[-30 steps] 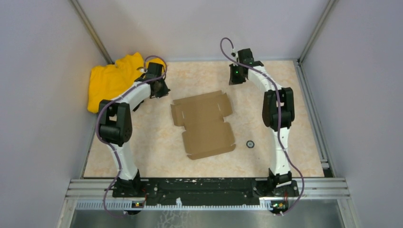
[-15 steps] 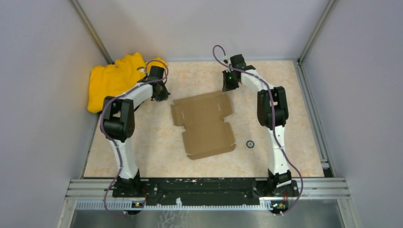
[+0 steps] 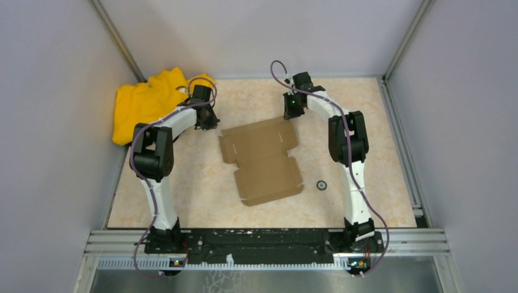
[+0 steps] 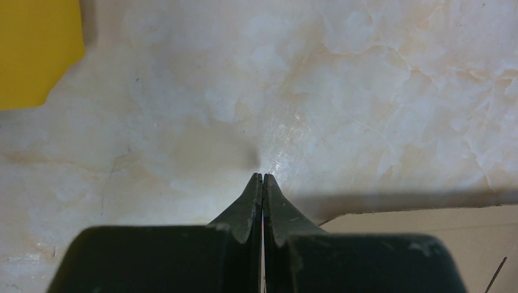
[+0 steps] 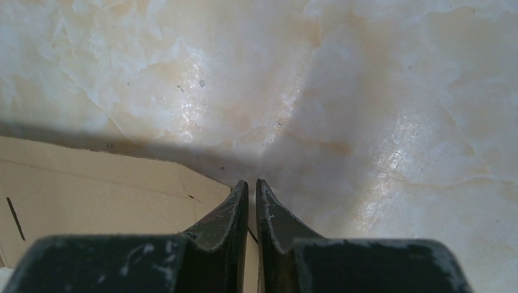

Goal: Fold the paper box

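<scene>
Flanking the far edge of the paper box (image 3: 261,160), left gripper (image 4: 262,176) sits together; right gripper (image 5: 251,182) nearly together.

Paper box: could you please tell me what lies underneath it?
The box lies unfolded and flat on the marbled table, which shows all around it. Anything directly beneath the cardboard is covered.

White arms (image 3: 177,119), black joints (image 3: 151,160), purple cables (image 3: 273,69)
</scene>
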Controlling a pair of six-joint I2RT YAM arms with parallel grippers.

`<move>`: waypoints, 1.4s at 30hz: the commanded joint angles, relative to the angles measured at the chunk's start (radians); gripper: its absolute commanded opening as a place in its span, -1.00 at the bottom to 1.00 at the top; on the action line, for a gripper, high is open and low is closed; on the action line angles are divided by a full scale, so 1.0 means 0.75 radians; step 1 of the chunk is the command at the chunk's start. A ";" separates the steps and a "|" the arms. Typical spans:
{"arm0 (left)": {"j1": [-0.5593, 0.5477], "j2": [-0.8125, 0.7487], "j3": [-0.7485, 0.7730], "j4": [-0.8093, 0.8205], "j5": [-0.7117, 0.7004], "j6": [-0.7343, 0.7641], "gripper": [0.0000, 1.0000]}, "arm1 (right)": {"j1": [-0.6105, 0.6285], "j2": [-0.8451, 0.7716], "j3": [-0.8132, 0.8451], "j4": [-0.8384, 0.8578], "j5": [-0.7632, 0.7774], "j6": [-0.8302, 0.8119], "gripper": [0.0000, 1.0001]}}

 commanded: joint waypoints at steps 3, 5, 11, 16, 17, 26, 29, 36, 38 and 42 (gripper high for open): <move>-0.017 0.013 -0.019 0.007 0.026 -0.002 -0.98 | 0.020 -0.081 -0.048 0.070 -0.002 0.001 -0.81; -0.017 0.012 -0.031 0.008 0.044 -0.004 -0.98 | 0.021 -0.089 -0.061 0.074 0.000 -0.002 -0.81; -0.017 -0.001 -0.071 0.015 0.125 -0.006 -0.99 | 0.023 -0.108 -0.098 0.090 0.003 -0.002 -0.81; -0.017 -0.037 -0.106 0.023 0.140 -0.008 -0.99 | 0.025 -0.120 -0.119 0.098 0.005 -0.001 -0.81; -0.018 -0.044 -0.109 0.023 0.148 -0.007 -0.99 | 0.025 -0.124 -0.123 0.100 0.005 0.000 -0.81; -0.027 -0.088 -0.098 0.008 0.201 -0.008 -0.99 | 0.027 -0.184 -0.169 0.111 0.019 -0.008 -0.82; -0.029 -0.096 -0.073 -0.008 0.206 -0.010 -0.99 | 0.027 -0.208 -0.178 0.109 0.023 -0.010 -0.82; -0.043 -0.105 -0.031 -0.026 0.205 -0.017 -0.99 | 0.027 -0.252 -0.211 0.106 0.025 -0.018 -0.82; -0.048 -0.105 -0.021 -0.030 0.202 -0.018 -0.99 | 0.029 -0.259 -0.214 0.101 0.026 -0.020 -0.82; -0.060 -0.102 -0.001 -0.036 0.200 -0.020 -0.99 | 0.035 -0.270 -0.222 0.100 0.029 -0.022 -0.82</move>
